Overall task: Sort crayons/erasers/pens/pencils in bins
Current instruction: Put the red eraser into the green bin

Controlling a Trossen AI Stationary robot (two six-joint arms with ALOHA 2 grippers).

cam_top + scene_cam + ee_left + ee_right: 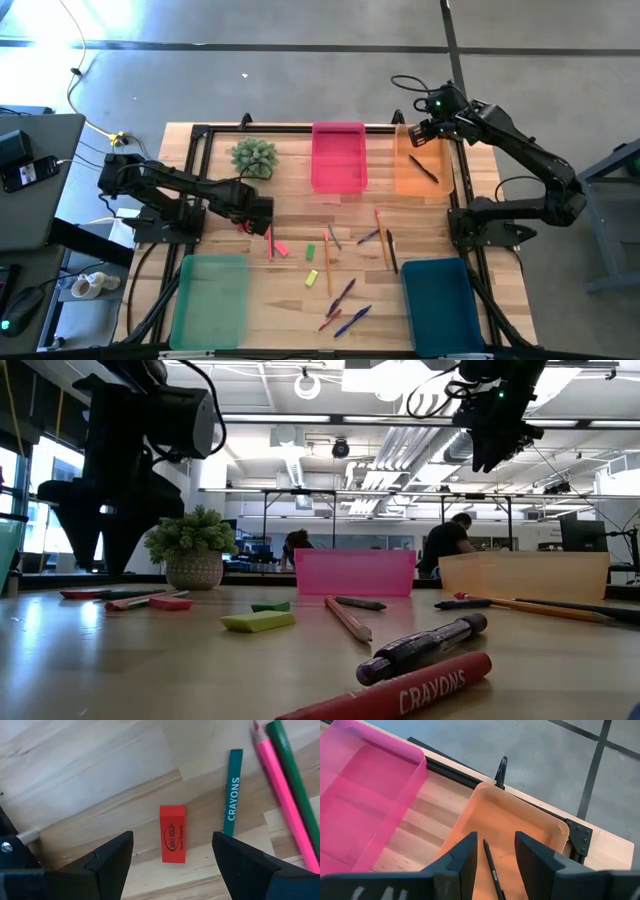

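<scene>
Meanwhile, the left gripper [172,855] hung spread wide over a red eraser [172,840] at the table's left.
Next it needed to drop and pinch. A teal stick [232,791] beside it read CRAYONS. The right gripper [493,855], parted, hovered above the orange bin [530,820] holding a black pen [492,870].

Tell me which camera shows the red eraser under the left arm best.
The left wrist view: the red eraser lies flat on bare wood, label readable, framed between the open left gripper. The high view shows only a small red speck by the gripper. I cannot pick it out in the low view.
</scene>
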